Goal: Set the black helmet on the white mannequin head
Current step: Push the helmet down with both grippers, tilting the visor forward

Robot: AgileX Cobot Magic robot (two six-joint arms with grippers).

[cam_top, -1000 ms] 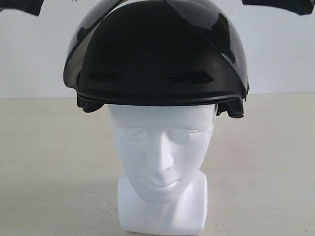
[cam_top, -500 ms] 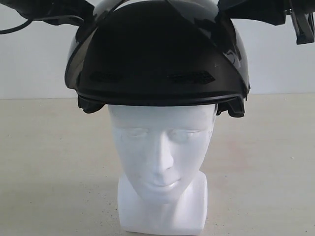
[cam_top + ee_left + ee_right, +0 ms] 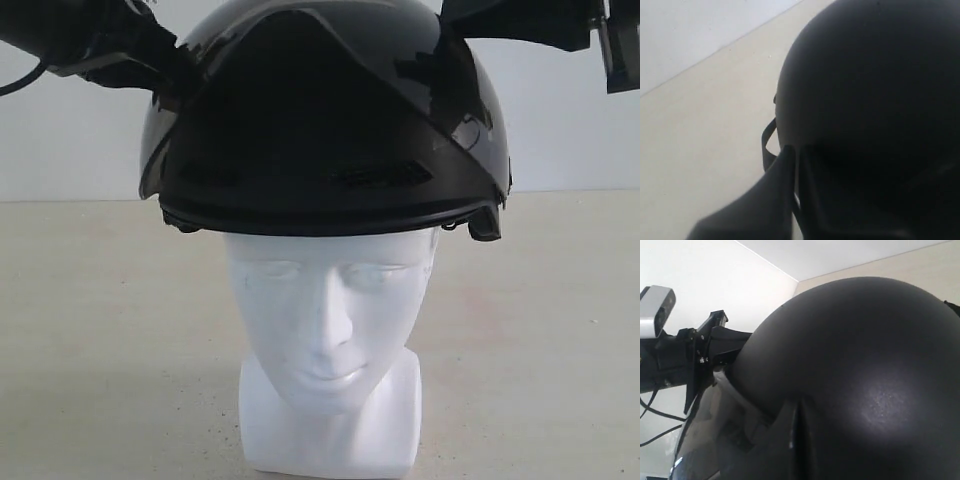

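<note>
The black helmet (image 3: 320, 120) sits on top of the white mannequin head (image 3: 328, 320), its rim just above the brow and its tinted visor raised over the shell. My left gripper (image 3: 168, 72) rests against the helmet's upper left side. My right gripper (image 3: 452, 18) touches its upper right side. In the left wrist view the left gripper (image 3: 796, 156) shows its fingers together with only a thin slit, lying on the dark shell (image 3: 875, 90). The right gripper (image 3: 799, 409) looks the same, pressed on the glossy dome (image 3: 860, 355).
The head stands on a beige tabletop (image 3: 90, 330) with a white wall (image 3: 60, 140) behind it. The other arm and its wrist camera (image 3: 655, 310) show beyond the helmet in the right wrist view. A black cable (image 3: 20, 80) hangs by the left arm.
Both grippers have come down from the top corners onto the helmet's upper sides. The helmet has sunk a little lower on the head, its left side dropping.
</note>
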